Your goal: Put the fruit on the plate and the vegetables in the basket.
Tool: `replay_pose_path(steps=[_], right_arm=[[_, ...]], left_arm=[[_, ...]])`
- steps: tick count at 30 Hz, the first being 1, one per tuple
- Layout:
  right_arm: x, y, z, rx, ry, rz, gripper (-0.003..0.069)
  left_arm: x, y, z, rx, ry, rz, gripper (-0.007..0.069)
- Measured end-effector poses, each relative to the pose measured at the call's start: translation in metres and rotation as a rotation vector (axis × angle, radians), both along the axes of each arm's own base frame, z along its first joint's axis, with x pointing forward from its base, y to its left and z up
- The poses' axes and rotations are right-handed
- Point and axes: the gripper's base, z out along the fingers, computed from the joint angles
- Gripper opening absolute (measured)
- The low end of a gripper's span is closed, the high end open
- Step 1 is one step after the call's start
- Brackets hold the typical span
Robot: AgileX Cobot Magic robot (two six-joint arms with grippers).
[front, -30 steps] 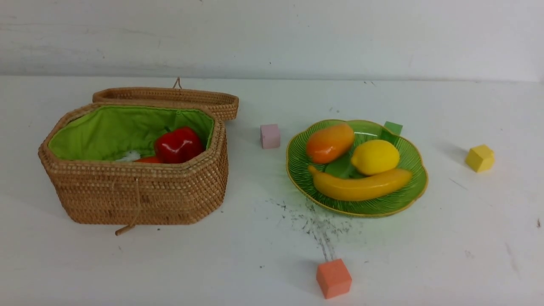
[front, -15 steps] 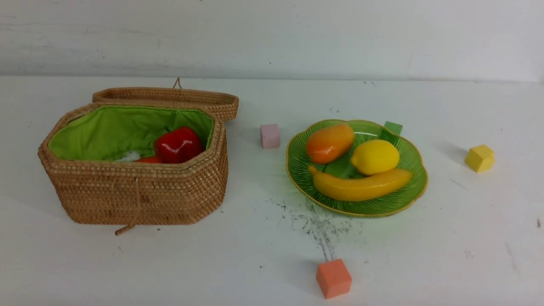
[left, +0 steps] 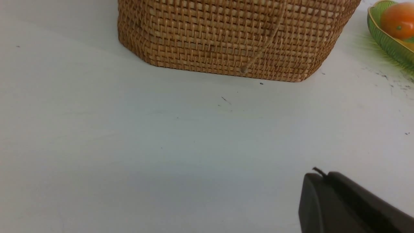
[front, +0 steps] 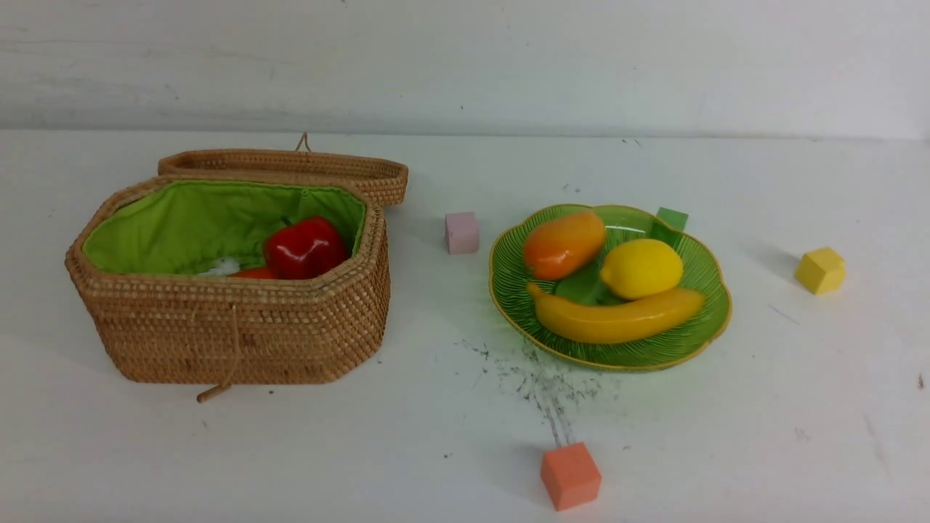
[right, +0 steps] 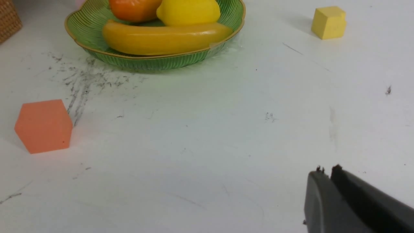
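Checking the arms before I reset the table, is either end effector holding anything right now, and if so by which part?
Nothing is held. The left end effector and right end effector are both shut on nothing, above bare table.

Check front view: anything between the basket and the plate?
Only the pink cube, standing apart from both basket and plate, toward the far side; the table nearer is bare.

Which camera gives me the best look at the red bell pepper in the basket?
The front view: it looks down past the basket rim onto the red bell pepper against the green lining. The left wrist view shows only the basket's woven outer wall; the right wrist view shows just a basket corner.
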Motion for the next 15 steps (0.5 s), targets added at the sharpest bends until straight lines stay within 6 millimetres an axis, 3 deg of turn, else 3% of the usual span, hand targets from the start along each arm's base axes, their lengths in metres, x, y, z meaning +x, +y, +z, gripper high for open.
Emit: replay_pose_path(steps=[15], right_arm=[[0.0000, 0.0000, 0.0000, 0.000, 0.000, 0.000, 0.0065]], left_arm=[[0.0000, 0.0000, 0.0000, 0.000, 0.000, 0.000, -0.0010]])
